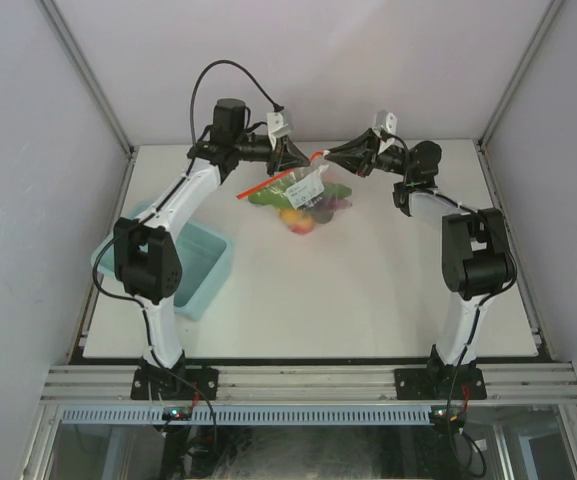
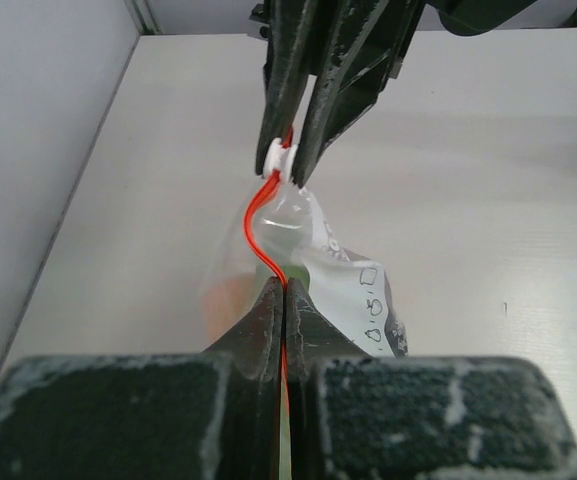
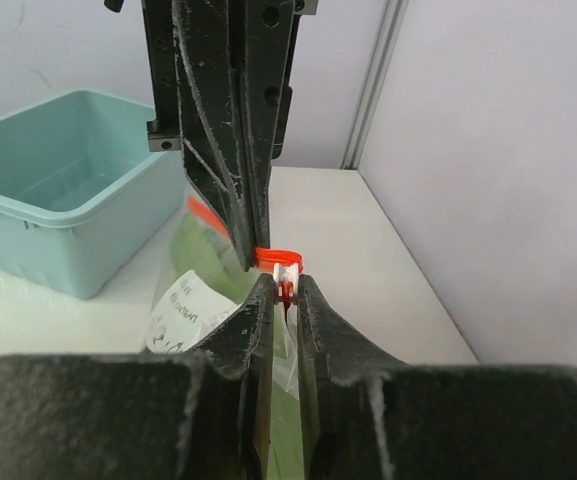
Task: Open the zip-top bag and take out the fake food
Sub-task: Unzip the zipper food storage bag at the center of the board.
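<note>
The zip-top bag hangs above the back of the table, held between both grippers. My left gripper is shut on its red-orange zip strip; in the top view this gripper sits at the bag's upper edge. My right gripper is shut on the small white slider, which also shows in the left wrist view as the slider between the opposite fingers. The fake food lies inside the bag as yellow, red, green and dark pieces. A white label shows on the plastic.
A light blue bin stands at the table's left side beside the left arm, also visible as the bin in the right wrist view. Grey walls and metal frame posts close in the table's back and sides.
</note>
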`<state>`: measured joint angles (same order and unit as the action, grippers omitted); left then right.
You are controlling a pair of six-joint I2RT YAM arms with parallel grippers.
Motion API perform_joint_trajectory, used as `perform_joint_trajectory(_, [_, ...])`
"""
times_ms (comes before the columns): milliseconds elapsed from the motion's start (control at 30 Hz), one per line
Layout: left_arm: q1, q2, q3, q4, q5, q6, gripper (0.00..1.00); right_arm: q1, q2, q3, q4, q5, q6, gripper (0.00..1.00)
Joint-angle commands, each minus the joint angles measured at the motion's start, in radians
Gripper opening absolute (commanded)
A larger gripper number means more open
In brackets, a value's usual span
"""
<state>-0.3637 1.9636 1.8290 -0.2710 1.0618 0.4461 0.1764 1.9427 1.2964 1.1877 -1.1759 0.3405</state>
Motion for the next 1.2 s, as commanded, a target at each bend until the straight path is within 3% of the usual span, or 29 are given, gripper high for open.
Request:
perform_joint_trajectory(0, [-0.033,-0.065,0.004,0.052,0.083,0.020,0.00,0.018,-0.056,-0.002,-0.019,0.010,-0.048,0.09])
perform_joint_trajectory(300, [-0.032,-0.071,0.025,-0.059,0.075,0.113,0.00,-0.011,-0.073,-0.013,-0.033,-0.018,-0.042,0.11])
perform_joint_trajectory(467, [-0.027,-0.070,0.034,-0.097,-0.017,0.139,0.01,-0.012,-0.089,-0.019,-0.033,-0.046,-0.034,0.07])
perform_joint_trajectory(633, [-0.028,-0.070,0.025,-0.019,-0.073,0.082,0.23,-0.013,-0.087,-0.020,-0.035,-0.045,-0.034,0.03])
perform_joint_trajectory(767, [-0.039,-0.086,-0.016,0.063,-0.114,0.060,0.33,-0.018,-0.086,-0.019,-0.045,-0.037,-0.034,0.02])
perform_joint_trajectory(1167, [-0.050,-0.092,-0.082,0.194,-0.082,0.042,0.31,-0.017,-0.088,-0.019,-0.056,-0.042,-0.037,0.02])
